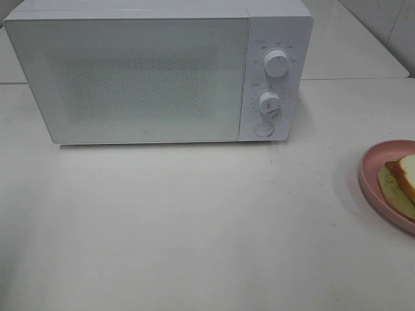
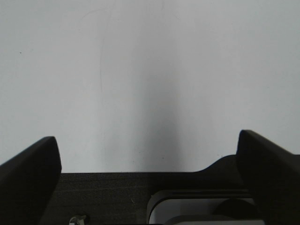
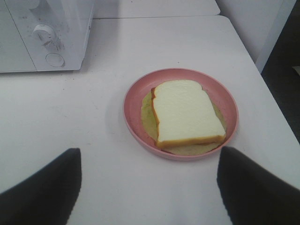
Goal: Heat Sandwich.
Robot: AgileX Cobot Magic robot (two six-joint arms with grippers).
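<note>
The sandwich (image 3: 187, 113), white bread with a tan crust over pale green filling, lies on a round pink plate (image 3: 135, 101). In the high view the sandwich (image 1: 403, 180) and plate (image 1: 371, 167) are cut off by the right edge. My right gripper (image 3: 149, 180) hangs open short of the plate, touching nothing. A white microwave (image 1: 155, 74) with its door shut stands at the back of the table. My left gripper (image 2: 149, 152) is open over bare white tabletop. Neither arm shows in the high view.
The microwave has two knobs (image 1: 277, 63) and a round button (image 1: 263, 129) on its right panel. The table's right edge (image 3: 262, 79) runs close beside the plate, with a dark floor beyond. A seam (image 1: 363, 79) divides the table from another surface behind.
</note>
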